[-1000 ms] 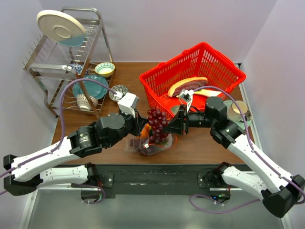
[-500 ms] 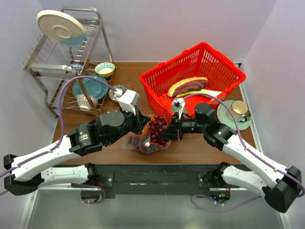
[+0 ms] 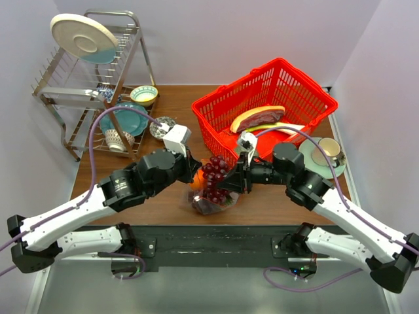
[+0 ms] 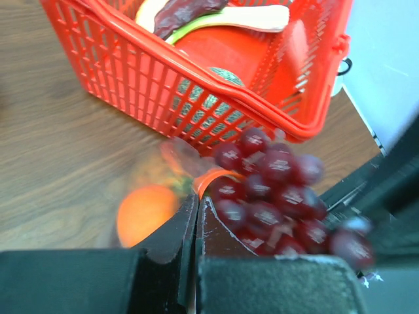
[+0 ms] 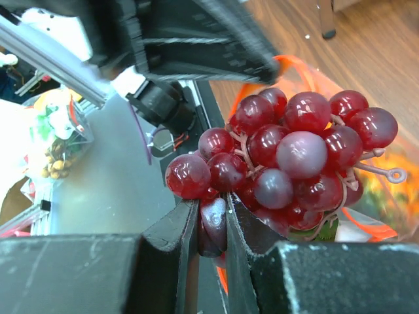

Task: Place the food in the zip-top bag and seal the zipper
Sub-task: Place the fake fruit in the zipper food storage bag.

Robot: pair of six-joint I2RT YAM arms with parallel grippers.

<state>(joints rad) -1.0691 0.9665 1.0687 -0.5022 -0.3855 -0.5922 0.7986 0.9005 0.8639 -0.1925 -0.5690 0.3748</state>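
Right pincer [image 5: 211,226], clamped on grapes [image 5: 294,150], has brought them down from the basket [image 3: 283,63] to just ahead of the left pincer [image 4: 196,216], which stays pinched on the bag [image 3: 211,205] mouth below

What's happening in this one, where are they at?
The left gripper pinches the red-orange mouth strip of the clear plastic zip-top bag. The right gripper holds the dark purple toy grape bunch at the bag's mouth, not yet released. A blurred orange toy seems already inside. The bag is unsealed.
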